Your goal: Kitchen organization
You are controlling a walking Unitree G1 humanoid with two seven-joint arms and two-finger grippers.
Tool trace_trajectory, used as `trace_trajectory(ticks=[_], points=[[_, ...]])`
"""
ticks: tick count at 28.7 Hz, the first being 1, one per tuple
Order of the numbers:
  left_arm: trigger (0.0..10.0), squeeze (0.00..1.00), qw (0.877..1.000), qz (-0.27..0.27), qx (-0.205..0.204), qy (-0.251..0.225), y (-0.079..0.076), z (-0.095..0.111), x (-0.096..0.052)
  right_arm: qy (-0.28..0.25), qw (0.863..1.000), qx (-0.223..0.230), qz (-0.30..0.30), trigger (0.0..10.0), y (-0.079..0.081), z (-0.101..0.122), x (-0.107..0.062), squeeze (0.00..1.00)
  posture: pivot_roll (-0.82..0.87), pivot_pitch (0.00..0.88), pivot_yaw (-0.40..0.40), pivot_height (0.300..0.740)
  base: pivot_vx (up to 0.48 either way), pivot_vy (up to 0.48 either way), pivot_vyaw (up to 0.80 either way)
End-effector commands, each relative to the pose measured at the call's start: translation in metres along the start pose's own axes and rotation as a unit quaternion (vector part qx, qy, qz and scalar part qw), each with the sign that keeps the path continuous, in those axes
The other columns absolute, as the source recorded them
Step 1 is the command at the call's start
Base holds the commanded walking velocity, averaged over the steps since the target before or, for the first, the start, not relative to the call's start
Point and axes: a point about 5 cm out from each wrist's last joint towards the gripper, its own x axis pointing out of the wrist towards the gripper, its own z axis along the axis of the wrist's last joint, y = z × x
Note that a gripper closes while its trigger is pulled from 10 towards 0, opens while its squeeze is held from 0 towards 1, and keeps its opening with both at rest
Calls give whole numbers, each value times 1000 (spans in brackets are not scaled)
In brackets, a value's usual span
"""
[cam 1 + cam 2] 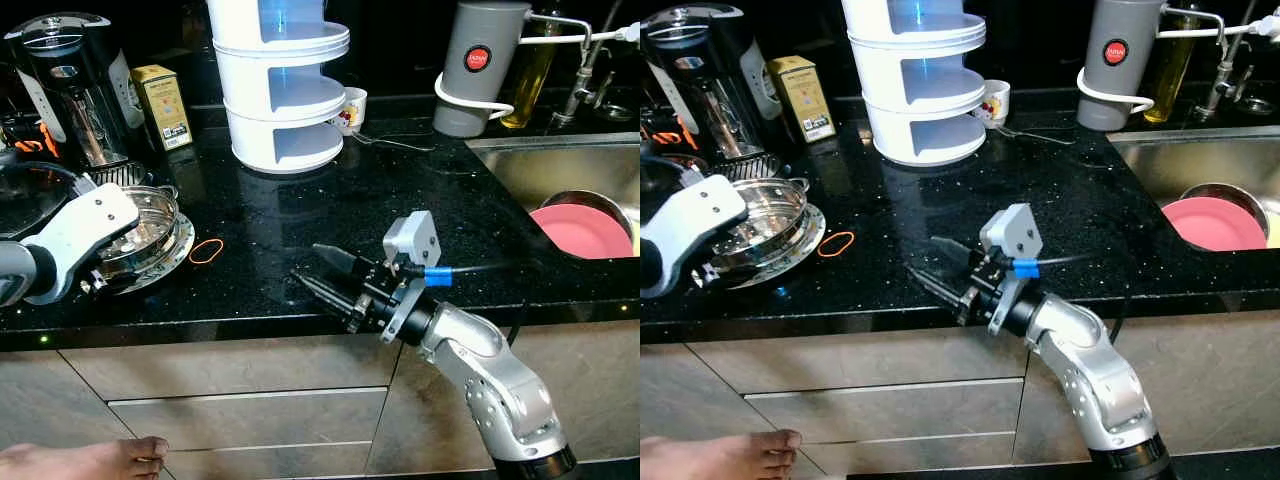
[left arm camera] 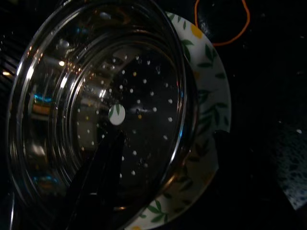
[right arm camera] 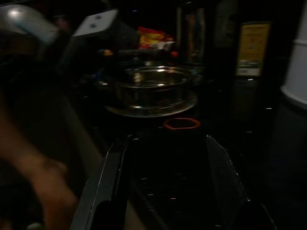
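- The left gripper (image 2: 103, 177) sits over the steel steamer basket (image 1: 140, 235), one dark finger over the perforated bowl, the other outside its rim over the plate's edge; in the left wrist view the fingers are spread wide apart.
- The steamer basket rests on a leaf-patterned plate (image 2: 208, 139) on the black worktop (image 1: 300, 220), directly under and ahead of the left gripper, so this arm is much the nearer to it.
- The right gripper (image 1: 325, 275) hovers low over the front edge of the worktop with its two fingers spread wide apart and nothing between them.
- An orange rubber band (image 1: 206, 251) lies flat on the worktop straight ahead of the right gripper, between it and the plate; in the right wrist view it lies just beyond the fingertips, centred between them.
- The band's loop lies flat with no clear long axis, near the plate's rim but apart from it.
- My judgement: if the band is the next thing to tidy, the right gripper only has to go forward along its own pointing line and drop; the basket belongs to the left arm.
- A person's foot (image 1: 90, 462) shows on the floor below the left arm, well away from both grippers.
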Motion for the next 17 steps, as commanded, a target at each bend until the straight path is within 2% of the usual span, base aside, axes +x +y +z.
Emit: trace_trajectory(ticks=[1,7,13,14,15,16,17], points=[[10000,0,1000,-2,6,3,-1,0,6,4,1000,0,13,10000,5,0,-1,0,-87,0,35,740,0,0,0],[10000,0,1000,-10,10,6,-2,-4,20,5,999,10,36,10000,11,2,-3,0,-98,0,35,740,0,0,0],[10000,0,1000,-22,11,-3,-4,0,26,8,999,8,37,10000,12,3,-6,0,-109,0,35,740,0,0,0],[5216,0,1000,-29,12,-4,-5,1,27,8,999,8,37,10000,12,3,-6,0,-113,0,35,740,0,0,0],[3216,0,999,-33,12,-6,-6,2,29,9,999,7,36,10000,11,4,-6,0,-114,0,35,740,0,0,0],[157,0,999,-37,14,-7,-6,2,29,10,999,7,35,10000,11,4,-7,0,-114,0,35,740,0,0,0],[0,0,999,-43,14,-8,-8,3,30,10,999,7,34,10000,11,4,-7,0,-115,0,35,740,0,0,0]])
